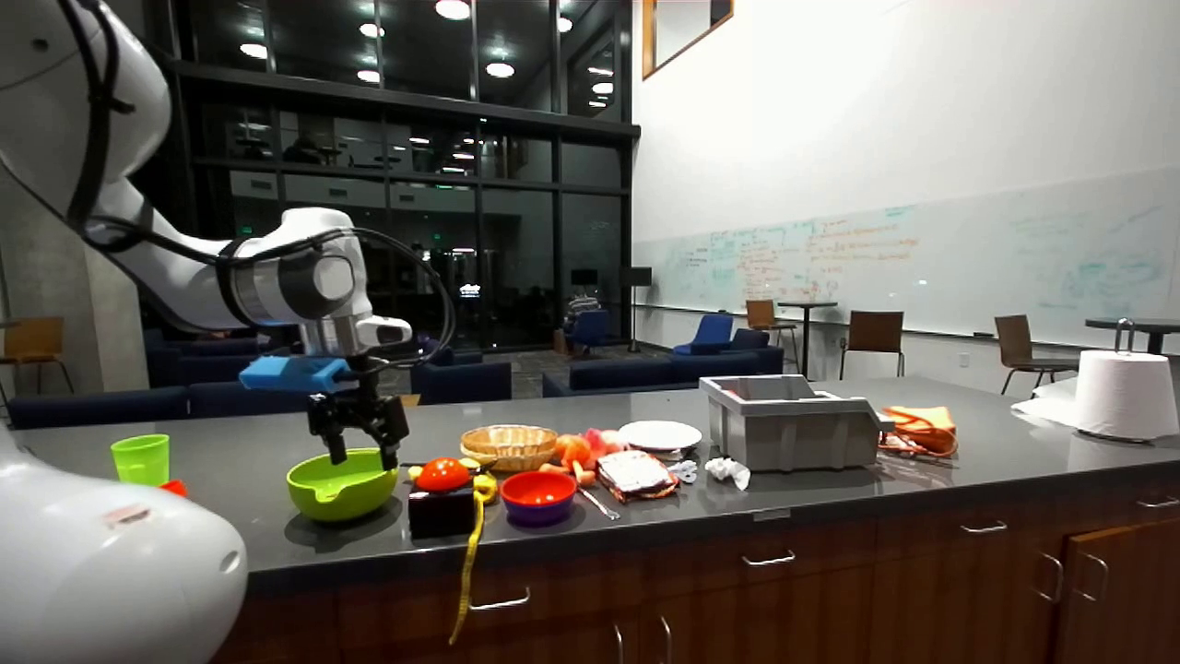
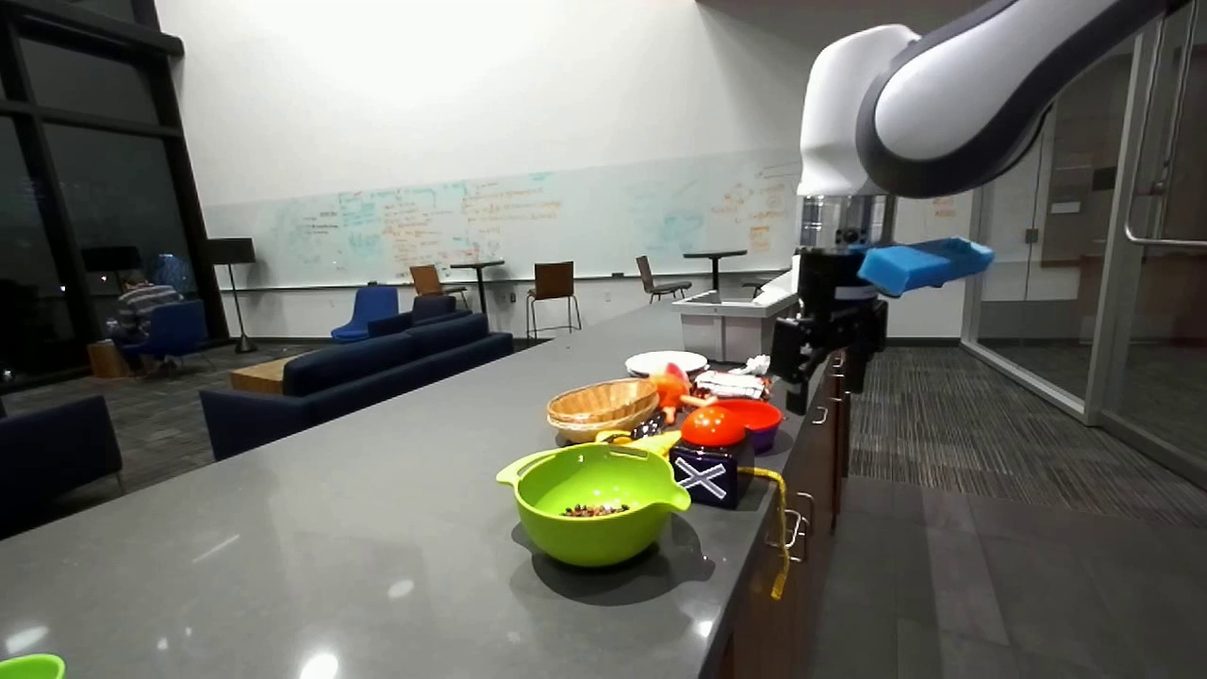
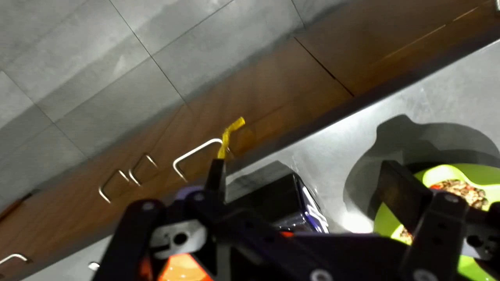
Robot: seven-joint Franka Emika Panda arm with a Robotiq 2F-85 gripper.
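- In an exterior view, the gripper [image 1: 364, 455] is shown pointing downward with its fingers spread apart. Below it lies the green bowl [image 1: 341, 507], its far rim partly covered by the fingertips and its bottom hidden by the near wall. Below and to the right, a black box [image 1: 442, 516] is topped by a red dome [image 1: 442, 474]; a yellow measuring tape [image 1: 468, 572] is draped over the counter [image 1: 830, 493].
- In an exterior view, the bowl is placed below and to the left of the gripper, small brown pieces [image 2: 594, 511] being exposed inside. Its long axis is marked by the handle [image 2: 512, 473] and the spout [image 2: 677, 500], the latter being directed toward the gripper's side.
- In the wrist view, the bowl is crossed by a finger and cut off at the right. The box is largely covered by the gripper, its marked face turned toward the bowl; beneath the gripper, an orange patch [image 3: 183, 269] cannot be identified.
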